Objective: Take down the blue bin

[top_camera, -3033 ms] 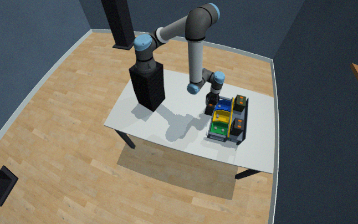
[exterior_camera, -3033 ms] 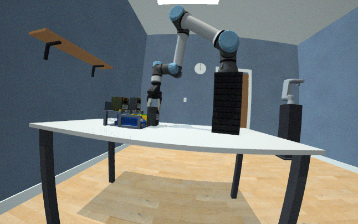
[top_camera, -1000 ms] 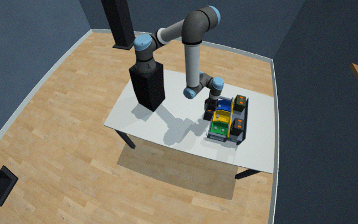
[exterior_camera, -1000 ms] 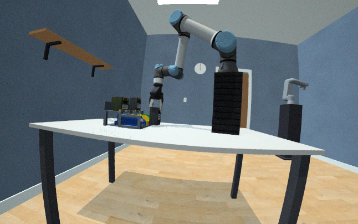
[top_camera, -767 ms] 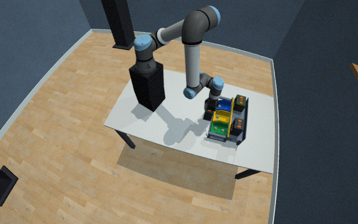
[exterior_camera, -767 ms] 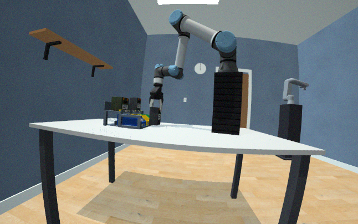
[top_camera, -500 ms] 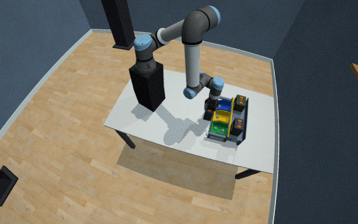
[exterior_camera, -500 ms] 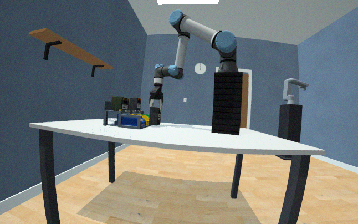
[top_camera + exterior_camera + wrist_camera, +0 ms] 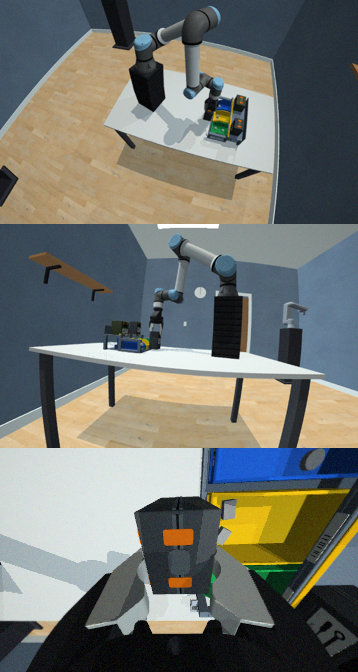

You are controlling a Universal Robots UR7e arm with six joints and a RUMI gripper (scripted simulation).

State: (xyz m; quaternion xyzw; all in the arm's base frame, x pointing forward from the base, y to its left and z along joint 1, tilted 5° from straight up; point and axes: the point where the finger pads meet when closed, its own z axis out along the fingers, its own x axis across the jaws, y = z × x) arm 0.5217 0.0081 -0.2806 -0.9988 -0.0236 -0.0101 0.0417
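Observation:
The blue open bin [image 9: 225,105] sits in the small grey shelf rack [image 9: 228,120] on the table, at the far end of the lower row, with a grey part in it [image 9: 315,458]. It also shows in the exterior view [image 9: 130,344]. My gripper [image 9: 208,110] is just in front of the rack, to the left of the blue and yellow bins. It is shut on a dark grey box with orange marks [image 9: 177,550], held upright low at the table top [image 9: 154,340]. I cannot tell whether the box touches the table.
A yellow bin [image 9: 221,116] and a green bin [image 9: 219,128] sit beside the blue one. Two more dark boxes [image 9: 240,102] [image 9: 238,126] stand on the rack's upper level. The arm's black pedestal [image 9: 148,86] stands at the table's back left.

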